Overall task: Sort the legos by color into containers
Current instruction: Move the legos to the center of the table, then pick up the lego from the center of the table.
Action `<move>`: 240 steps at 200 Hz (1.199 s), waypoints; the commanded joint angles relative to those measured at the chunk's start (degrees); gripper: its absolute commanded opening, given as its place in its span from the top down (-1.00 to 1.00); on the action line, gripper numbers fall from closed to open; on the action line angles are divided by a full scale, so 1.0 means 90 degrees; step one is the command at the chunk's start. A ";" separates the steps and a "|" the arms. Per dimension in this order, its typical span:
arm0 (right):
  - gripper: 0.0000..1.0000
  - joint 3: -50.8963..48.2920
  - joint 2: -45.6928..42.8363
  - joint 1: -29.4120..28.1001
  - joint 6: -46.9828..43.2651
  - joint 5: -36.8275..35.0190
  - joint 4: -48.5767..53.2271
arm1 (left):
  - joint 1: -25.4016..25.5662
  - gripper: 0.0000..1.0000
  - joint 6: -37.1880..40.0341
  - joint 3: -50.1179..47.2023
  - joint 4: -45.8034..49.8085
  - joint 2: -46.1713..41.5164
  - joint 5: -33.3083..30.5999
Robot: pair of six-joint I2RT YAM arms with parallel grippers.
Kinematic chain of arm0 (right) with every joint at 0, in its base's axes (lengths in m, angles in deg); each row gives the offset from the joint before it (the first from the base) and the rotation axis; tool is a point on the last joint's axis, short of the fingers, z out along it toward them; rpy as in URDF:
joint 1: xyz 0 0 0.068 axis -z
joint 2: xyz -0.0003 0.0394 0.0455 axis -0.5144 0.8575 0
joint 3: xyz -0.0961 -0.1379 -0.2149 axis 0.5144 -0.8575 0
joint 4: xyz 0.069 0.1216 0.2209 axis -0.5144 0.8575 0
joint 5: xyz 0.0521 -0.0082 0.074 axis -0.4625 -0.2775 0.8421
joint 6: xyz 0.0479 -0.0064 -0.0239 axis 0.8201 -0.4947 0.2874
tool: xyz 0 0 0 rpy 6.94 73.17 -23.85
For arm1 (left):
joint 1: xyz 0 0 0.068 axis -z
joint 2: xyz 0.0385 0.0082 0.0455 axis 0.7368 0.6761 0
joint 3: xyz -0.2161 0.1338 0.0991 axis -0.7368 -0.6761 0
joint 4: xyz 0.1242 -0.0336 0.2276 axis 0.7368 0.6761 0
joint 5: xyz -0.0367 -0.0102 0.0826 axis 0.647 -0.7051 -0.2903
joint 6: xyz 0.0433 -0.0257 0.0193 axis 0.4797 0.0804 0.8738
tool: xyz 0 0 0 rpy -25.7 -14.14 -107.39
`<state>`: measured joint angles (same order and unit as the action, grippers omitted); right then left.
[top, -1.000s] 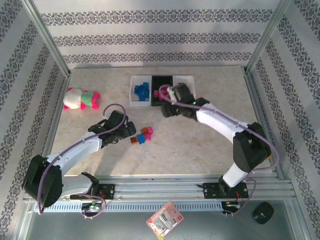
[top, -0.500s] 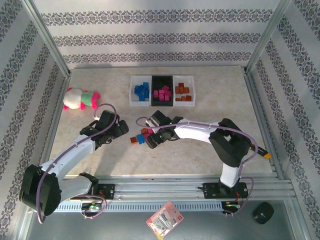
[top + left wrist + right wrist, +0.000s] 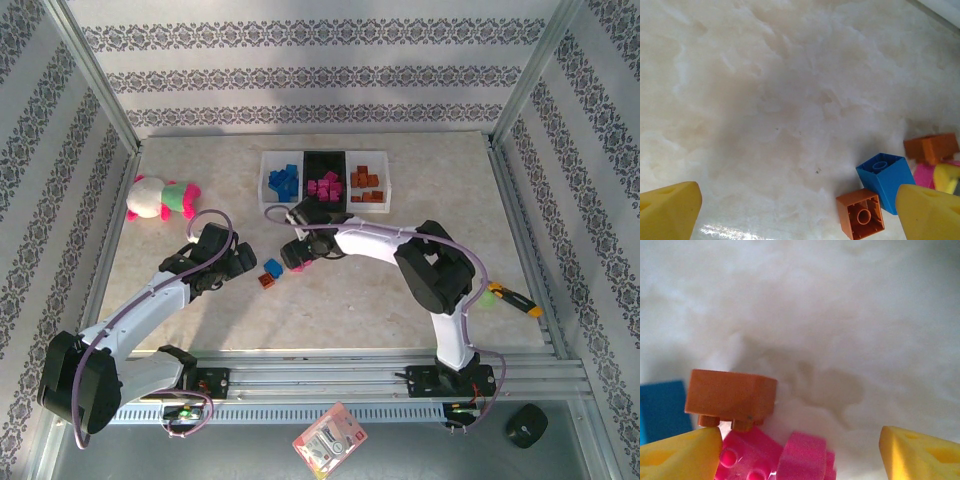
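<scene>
I count three containers in a row. The black container (image 3: 325,157) holds the sorted pink bricks (image 3: 325,187). A left white container (image 3: 281,158) touches its left side and holds the sorted blue bricks (image 3: 283,182). A right white container (image 3: 368,157) touches its right side and holds the sorted orange-brown bricks (image 3: 366,183). Those piles are too small for me to count brick by brick.

Nearer to me than the black container, a little to its left, I count five loose bricks on the surface (image 3: 360,300): one blue, two orange and two pink. The blue brick (image 3: 884,180) lies on its side. The first orange brick (image 3: 860,215) lies just beside it, hollow side up. The second orange brick (image 3: 730,396) lies tipped over with its studs against the loose pink pair (image 3: 747,460).

My right gripper (image 3: 800,456) sits low over that cluster with its fingers spread wide. The pink pair lies between them, close to one fingertip, and nothing is pinched. From above, the right arm crosses in front of the black container and covers the pink pair and the second orange brick.

My left gripper (image 3: 797,215) is farther left of the black container, near the blue brick, with its jaws spread fully and holding nothing.

One plush toy (image 3: 160,197) lies well to the left of the black container, apart from both arms.
</scene>
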<state>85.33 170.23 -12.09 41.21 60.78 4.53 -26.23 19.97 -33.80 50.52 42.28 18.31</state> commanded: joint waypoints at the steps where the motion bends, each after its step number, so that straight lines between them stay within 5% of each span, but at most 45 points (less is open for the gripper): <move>1: -0.56 0.0143 0.0081 0.0215 0.0384 -0.0145 0.0068 | -0.0077 -0.98 0.0106 -0.0110 0.0150 -0.0093 0.0022; 114: -0.26 -0.1098 -0.1008 0.0298 0.0865 -0.0064 0.0352 | -0.0082 -0.99 0.0143 -0.0149 -0.0054 0.0017 0.0088; 166: -0.04 -0.0677 -0.0471 0.0299 0.0835 -0.0037 0.0362 | -0.0079 -0.98 0.0261 -0.0141 -0.0256 0.0161 0.0313; 201: 0.41 -0.0408 -0.0427 0.0290 0.0821 0.0032 0.0427 | -0.0076 -0.99 0.0633 -0.0115 -0.0270 0.0116 0.0494; 240: 0.60 -0.0387 -0.1098 0.0379 0.0696 -0.0223 0.0579 | 0.0068 -0.99 0.1115 -0.0275 -0.0805 -0.0008 0.0727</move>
<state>80.18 165.60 -8.94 48.60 60.58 8.03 -26.20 25.30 -34.85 48.42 43.57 22.99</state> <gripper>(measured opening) 0.231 0.992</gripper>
